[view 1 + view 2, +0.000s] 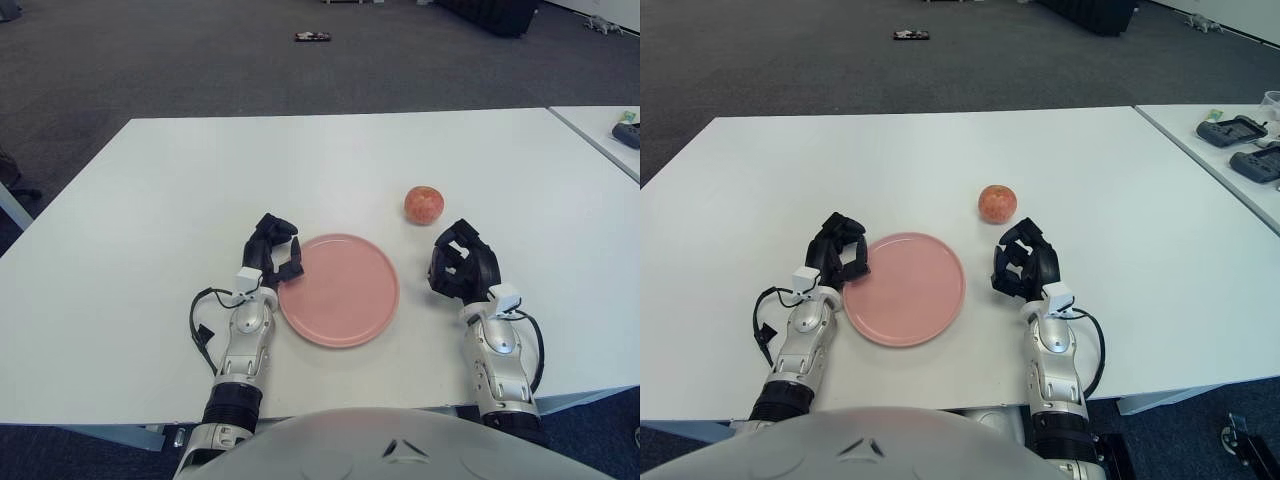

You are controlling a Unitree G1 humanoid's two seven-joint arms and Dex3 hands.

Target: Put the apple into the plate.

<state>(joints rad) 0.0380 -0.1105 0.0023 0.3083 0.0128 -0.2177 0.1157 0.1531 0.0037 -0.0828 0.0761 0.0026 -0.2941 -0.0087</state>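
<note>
A red apple (pixel 424 204) sits on the white table (pixel 150 200), just beyond and right of the pink plate (pixel 340 290), which holds nothing. My right hand (pixel 460 262) is right of the plate and a short way in front of the apple, not touching it, its fingers curled and holding nothing. My left hand (pixel 275 250) shows at the plate's left rim, fingers curled with nothing in them.
A second white table (pixel 1200 140) stands at the right with dark devices (pixel 1235 130) on it. A small dark object (pixel 312 37) lies on the grey carpet beyond the table.
</note>
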